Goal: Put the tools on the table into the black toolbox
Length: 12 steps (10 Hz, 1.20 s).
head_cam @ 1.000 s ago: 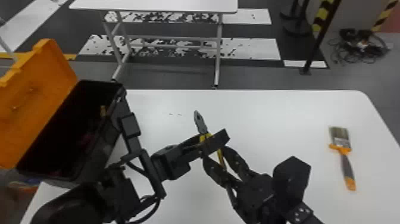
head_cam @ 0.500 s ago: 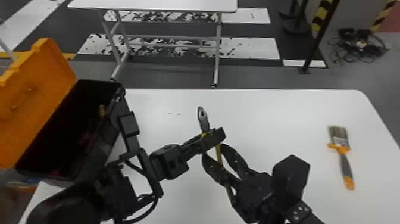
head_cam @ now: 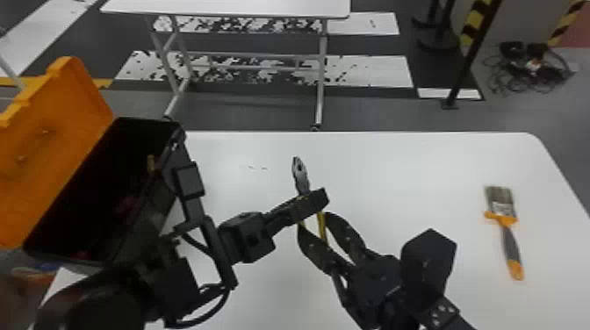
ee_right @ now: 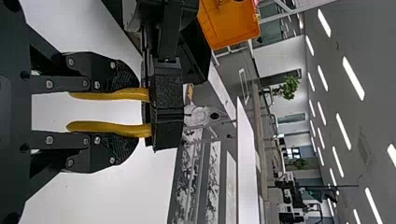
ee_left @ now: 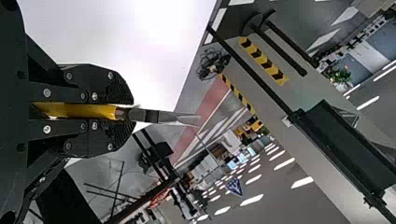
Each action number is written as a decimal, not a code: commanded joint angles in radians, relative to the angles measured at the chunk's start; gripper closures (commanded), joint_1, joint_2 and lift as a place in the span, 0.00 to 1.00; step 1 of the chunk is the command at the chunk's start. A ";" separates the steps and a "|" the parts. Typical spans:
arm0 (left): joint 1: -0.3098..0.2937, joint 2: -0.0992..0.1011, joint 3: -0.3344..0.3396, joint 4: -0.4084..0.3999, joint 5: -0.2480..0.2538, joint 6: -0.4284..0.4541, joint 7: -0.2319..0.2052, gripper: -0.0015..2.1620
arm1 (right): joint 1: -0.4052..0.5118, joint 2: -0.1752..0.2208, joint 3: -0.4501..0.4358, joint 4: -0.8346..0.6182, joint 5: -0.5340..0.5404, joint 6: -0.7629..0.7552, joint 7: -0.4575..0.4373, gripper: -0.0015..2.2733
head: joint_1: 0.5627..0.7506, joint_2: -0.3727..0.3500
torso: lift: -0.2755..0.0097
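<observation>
Pliers with yellow handles (head_cam: pixel 300 173) are held above the white table, metal head pointing away. My left gripper (head_cam: pixel 317 201) crosses them near the pivot; in the left wrist view, the left gripper (ee_left: pixel 132 114) is shut on the pliers (ee_left: pixel 156 116). Nearer the robot, my right gripper (head_cam: pixel 313 222) has its fingers against the outer sides of the spread handles. In the right wrist view, the right gripper (ee_right: pixel 141 113) flanks both pliers handles (ee_right: pixel 107 127). A paintbrush (head_cam: pixel 510 241) lies at the table's right. The black toolbox (head_cam: pixel 145 125) stands open at the left.
The toolbox's orange lid (head_cam: pixel 57 127) is folded back to the left. My left forearm passes close beside the box's right wall. The white table's (head_cam: pixel 395 149) far edge runs behind the pliers, with a second table (head_cam: pixel 228 8) beyond it.
The pliers have turned slightly more upright in the head view, their head shifting a little right, while the left gripper has edged slightly left. Both grippers stay at the pliers; the brush and toolbox have not moved.
</observation>
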<state>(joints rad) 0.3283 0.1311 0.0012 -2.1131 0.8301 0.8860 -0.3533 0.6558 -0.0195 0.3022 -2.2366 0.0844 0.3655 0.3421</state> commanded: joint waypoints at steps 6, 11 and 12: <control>0.012 0.007 0.106 -0.031 -0.019 0.009 -0.009 0.95 | 0.056 0.000 -0.048 -0.006 -0.052 -0.041 -0.015 0.09 | 0.70 0.61 | 0.70; 0.003 0.051 0.338 -0.068 -0.023 0.009 0.005 0.95 | 0.123 -0.004 -0.204 0.012 -0.152 -0.161 0.014 0.09 | 0.70 0.73 | 0.70; 0.005 0.051 0.370 -0.070 -0.060 0.009 0.007 0.95 | 0.130 -0.004 -0.230 0.023 -0.176 -0.200 0.021 0.09 | 0.70 0.75 | 0.70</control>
<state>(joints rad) 0.3312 0.1818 0.3513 -2.1810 0.7881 0.8954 -0.3467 0.7816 -0.0226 0.0870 -2.2196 -0.0778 0.1890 0.3626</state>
